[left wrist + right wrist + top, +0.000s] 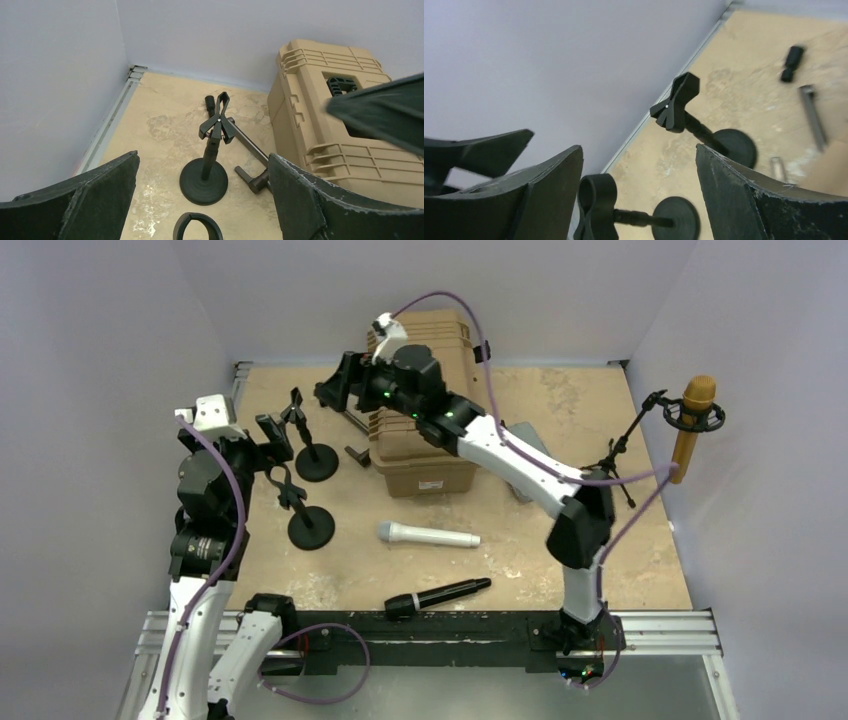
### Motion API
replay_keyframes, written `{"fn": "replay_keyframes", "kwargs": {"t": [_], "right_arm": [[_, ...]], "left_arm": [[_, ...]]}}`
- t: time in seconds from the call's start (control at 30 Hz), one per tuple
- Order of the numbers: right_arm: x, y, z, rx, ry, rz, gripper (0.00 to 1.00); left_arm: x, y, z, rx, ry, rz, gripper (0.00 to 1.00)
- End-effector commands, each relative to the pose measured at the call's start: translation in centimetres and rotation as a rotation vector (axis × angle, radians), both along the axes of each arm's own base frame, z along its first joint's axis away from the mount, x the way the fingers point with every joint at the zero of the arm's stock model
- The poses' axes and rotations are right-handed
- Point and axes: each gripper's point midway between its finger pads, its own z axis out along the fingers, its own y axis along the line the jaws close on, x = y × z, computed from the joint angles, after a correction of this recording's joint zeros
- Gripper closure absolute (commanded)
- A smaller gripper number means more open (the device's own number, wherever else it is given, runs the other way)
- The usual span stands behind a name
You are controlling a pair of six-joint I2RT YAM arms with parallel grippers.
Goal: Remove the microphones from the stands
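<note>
The tabletop (540, 550) is sandy tan, mottled with pale, cloudy blotches like worn stone. The case (405, 462) is a plainer tan, with a small white label marked in red. The white mic (428, 535) has a greyer head, the black mic (438, 596) is matt black all over, and the gold mic (692, 430) is amber-gold. Both desk stands (311, 525) are black, as is the tripod stand (620, 448). The arms (500, 450) are white and black, with green lights on the right one, and their cables (240, 505) are purple. The walls (100, 340) are pale lilac-grey.

The bench (520, 570) is carrying a tan case (425, 465), a near stand (311, 527), a far stand (316, 462), a white microphone (430, 535) and a black microphone (437, 597).
</note>
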Motion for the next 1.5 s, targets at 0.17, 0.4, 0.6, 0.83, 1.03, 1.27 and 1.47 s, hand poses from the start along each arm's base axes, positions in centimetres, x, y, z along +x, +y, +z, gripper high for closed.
{"fn": "replay_keyframes", "kwargs": {"t": [0.17, 0.4, 0.6, 0.83, 1.03, 1.27, 1.47], "right_arm": [[-1.7, -20.2, 3.1, -0.342, -0.250, -0.570, 0.19], [-5.5, -38.3, 3.0, -0.548, -0.330, -1.135, 0.14], [-5.8, -47.3, -1.2, -0.642, -0.233, -1.436, 0.19], [-2.0, -52.6, -6.3, -0.679, -0.070, -1.596, 0.22], [0.8, -56.3, -8.8, -0.793, 0.003, -1.716, 0.24], [1.3, -60.1, -9.6, -0.804, 0.036, -1.815, 0.23], [2.4, -63.1, -9.4, -0.791, 0.005, -1.841, 0.23]], "left_arm": [[-0.5, -1.4, 2.5, -0.018, -0.071, -0.062, 0.03], [-0.5, -2.3, 2.6, -0.025, -0.071, -0.095, 0.03], [-0.5, -2.5, 2.6, -0.027, -0.070, -0.105, 0.03], [-0.6, -2.7, 2.7, -0.025, -0.074, -0.112, 0.03], [-0.7, -3.0, 2.7, -0.022, -0.074, -0.120, 0.03], [-0.9, -3.1, 2.9, -0.020, -0.080, -0.125, 0.03], [-0.9, -3.5, 2.9, -0.021, -0.073, -0.140, 0.03]]}}
